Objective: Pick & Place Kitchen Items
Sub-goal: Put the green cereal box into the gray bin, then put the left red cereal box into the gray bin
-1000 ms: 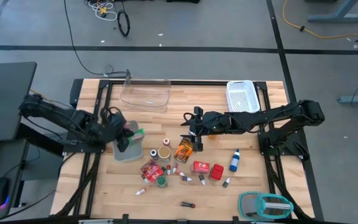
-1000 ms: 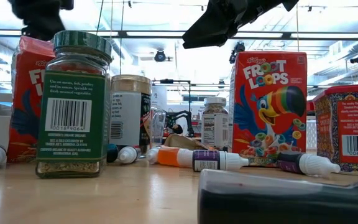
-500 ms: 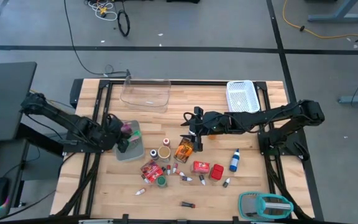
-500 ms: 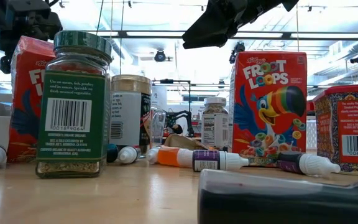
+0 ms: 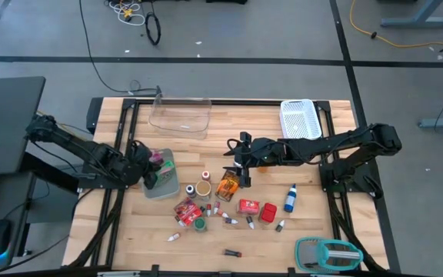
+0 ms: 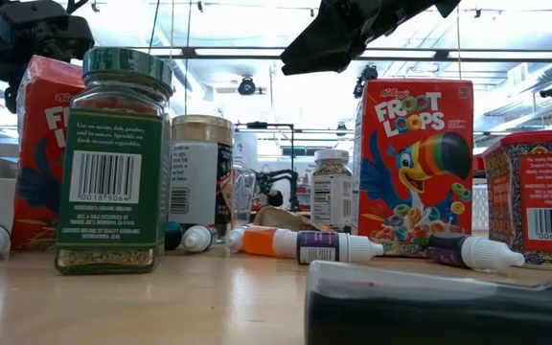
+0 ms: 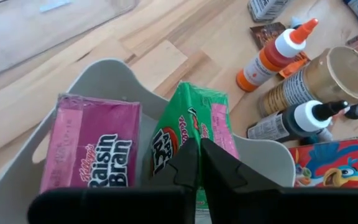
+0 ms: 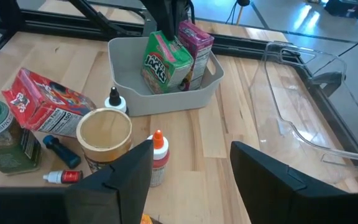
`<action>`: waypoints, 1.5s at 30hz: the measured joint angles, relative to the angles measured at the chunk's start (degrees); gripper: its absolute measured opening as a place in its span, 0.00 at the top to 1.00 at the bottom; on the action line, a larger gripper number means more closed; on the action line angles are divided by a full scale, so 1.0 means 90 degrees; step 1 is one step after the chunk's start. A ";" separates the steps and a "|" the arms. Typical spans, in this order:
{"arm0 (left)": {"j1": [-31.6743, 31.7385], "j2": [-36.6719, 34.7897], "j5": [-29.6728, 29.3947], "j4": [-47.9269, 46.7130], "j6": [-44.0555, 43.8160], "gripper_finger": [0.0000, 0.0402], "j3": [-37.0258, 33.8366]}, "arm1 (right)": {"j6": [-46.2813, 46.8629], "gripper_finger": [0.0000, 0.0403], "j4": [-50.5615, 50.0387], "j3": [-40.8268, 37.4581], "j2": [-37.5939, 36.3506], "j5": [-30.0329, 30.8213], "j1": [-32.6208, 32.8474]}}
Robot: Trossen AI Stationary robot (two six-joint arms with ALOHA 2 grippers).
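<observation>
Green box (image 7: 191,134) beside pink box (image 7: 92,149) in bin (image 7: 135,74).

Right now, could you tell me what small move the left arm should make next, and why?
Probably lift the left pincer straight up out of the grey bin. Its fingers look shut and empty, and the green box already stands inside beside the pink box.

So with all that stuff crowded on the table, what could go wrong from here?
The left pincer, shut, sits right above the green box standing in the grey bin; lifting away, it might snag that box or tip the pink box beside it. The right pincer, open, hovers over the crowded middle, so reaching down could knock the orange-capped bottle or the short jar.
</observation>
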 joint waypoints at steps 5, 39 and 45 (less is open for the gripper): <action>0.0000 0.0000 -0.0059 -0.0007 0.0000 0.95 0.0000 | 0.0000 0.45 0.0005 0.0000 0.0000 0.0000 -0.0002; 0.0002 0.0167 -0.0729 0.1739 0.3556 0.68 0.1246 | -0.0020 0.45 0.0019 0.0000 0.0000 -0.0005 -0.0002; 0.0002 0.0765 -0.0068 0.2268 0.3681 0.68 0.1246 | -0.0022 0.45 0.0019 0.0000 0.0000 -0.0005 -0.0001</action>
